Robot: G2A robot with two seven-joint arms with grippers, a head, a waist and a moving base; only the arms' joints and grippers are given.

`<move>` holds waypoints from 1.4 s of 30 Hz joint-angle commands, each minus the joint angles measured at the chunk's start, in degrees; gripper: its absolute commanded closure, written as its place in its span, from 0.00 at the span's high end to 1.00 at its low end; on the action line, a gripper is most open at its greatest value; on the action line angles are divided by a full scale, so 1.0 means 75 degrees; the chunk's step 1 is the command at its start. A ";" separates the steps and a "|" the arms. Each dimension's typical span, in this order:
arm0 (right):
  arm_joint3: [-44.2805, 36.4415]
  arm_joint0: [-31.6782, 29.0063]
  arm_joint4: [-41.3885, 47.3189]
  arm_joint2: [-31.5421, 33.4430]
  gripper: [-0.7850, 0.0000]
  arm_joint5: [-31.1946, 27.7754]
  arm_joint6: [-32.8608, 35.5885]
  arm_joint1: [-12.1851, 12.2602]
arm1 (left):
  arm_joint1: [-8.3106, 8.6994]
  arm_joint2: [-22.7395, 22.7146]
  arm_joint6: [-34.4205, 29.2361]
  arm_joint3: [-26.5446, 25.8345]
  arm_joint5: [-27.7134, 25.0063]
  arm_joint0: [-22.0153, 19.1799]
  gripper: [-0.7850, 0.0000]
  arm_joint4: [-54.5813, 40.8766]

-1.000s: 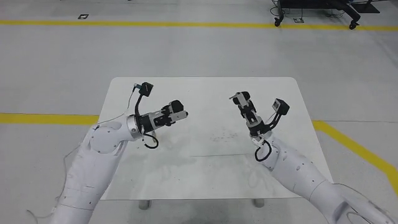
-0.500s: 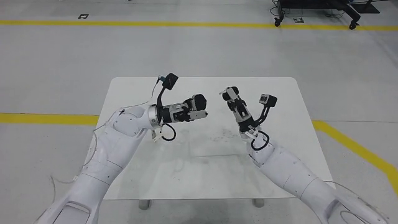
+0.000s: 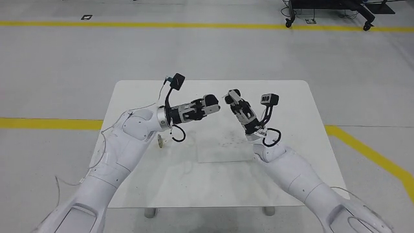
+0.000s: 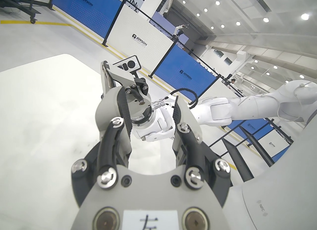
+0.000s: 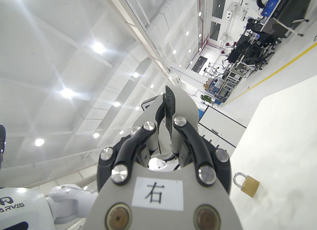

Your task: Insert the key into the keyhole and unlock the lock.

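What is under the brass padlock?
Bare white table: the padlock lies flat on it. Its underside is hidden against the tabletop, and the keyhole cannot be seen.

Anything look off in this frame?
One thing: the padlock lies flat on the table, apart from both grippers. The left gripper is open and empty, held in the air facing the shut right gripper. Nothing looks damaged or spilled.

My right gripper (image 5: 168, 98) pointed up toward the ceiling (image 5: 74, 30) and its lamps; my fingers (image 5: 185, 109) were pinched shut on a thin key; a brass padlock (image 5: 249, 184) with a silver shackle lay flat on the white worktop (image 5: 277, 129), apart from them.
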 commanded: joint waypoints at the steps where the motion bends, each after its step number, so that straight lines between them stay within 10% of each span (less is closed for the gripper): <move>1: 0.0000 -0.0064 0.0119 0.0208 0.00 0.0000 0.0403 -0.0050 | -0.0002 -0.0001 0.0123 -0.0020 0.0033 0.0015 0.49 0.0134; 11: 0.0279 -0.0280 0.0484 0.0968 0.00 0.0000 0.2118 -0.0410 | -0.0017 0.0036 0.0578 -0.0154 0.0336 0.0068 0.43 0.0649; 19: 0.0663 -0.0224 0.0156 0.1384 0.00 0.0000 0.2654 -0.0687 | -0.0026 0.0013 0.1019 -0.0279 0.0638 0.0130 0.00 0.1065; 25: 0.0690 -0.0319 -0.0119 0.1762 0.00 0.0000 0.2813 -0.0838 | -0.0036 0.0005 0.1236 -0.0366 0.1053 0.0131 0.00 0.1323; 33: 0.0571 -0.0477 -0.0893 0.2310 0.00 0.0000 0.2669 -0.0987 | -0.0042 -0.0020 0.1469 -0.0495 0.1246 0.0204 0.29 0.1567; 42: 0.0374 -0.0626 -0.1681 0.2766 0.00 0.0000 0.2393 -0.1138 | -0.0049 -0.0028 0.1526 -0.0532 0.1456 0.0216 0.32 0.1719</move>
